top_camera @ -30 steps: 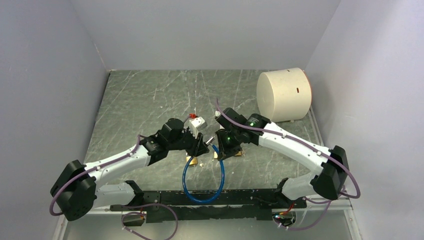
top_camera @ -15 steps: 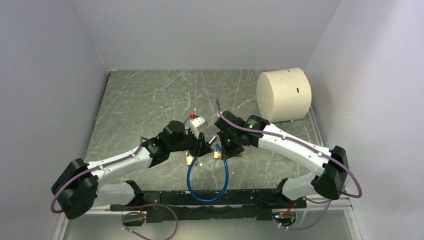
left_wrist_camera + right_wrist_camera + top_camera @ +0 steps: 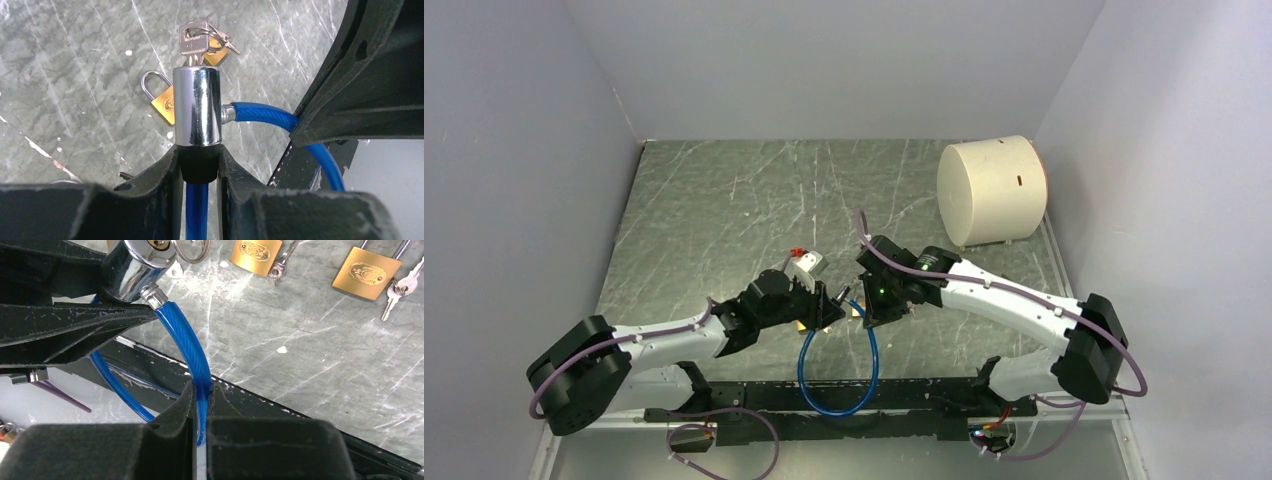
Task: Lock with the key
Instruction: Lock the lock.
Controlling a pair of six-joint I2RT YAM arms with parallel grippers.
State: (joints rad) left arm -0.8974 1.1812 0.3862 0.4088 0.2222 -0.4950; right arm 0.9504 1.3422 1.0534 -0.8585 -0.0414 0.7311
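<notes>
Locking step: blue cable [image 3: 260, 114] plugged in, key [image 3: 194, 42] apparently unturned
The left gripper [image 3: 199, 162] clamps the lock cylinder [image 3: 197, 105] at its base, the right gripper [image 3: 201, 392] pinches the cable beside it; next, probably release and twist the key.

Mirror-glossy chrome metal lock barrel [image 3: 197, 106]; smooth, shiny blue plastic-sheathed cable [image 3: 185, 347]; silvery metal keys [image 3: 192, 40]; polished brass-coloured padlock [image 3: 256, 255] at upper middle; grey marbled table [image 3: 75, 75], scratched, faint sheen

Blue cable [image 3: 834, 402] arcs between left gripper [image 3: 828, 312], right gripper [image 3: 865, 309].
</notes>
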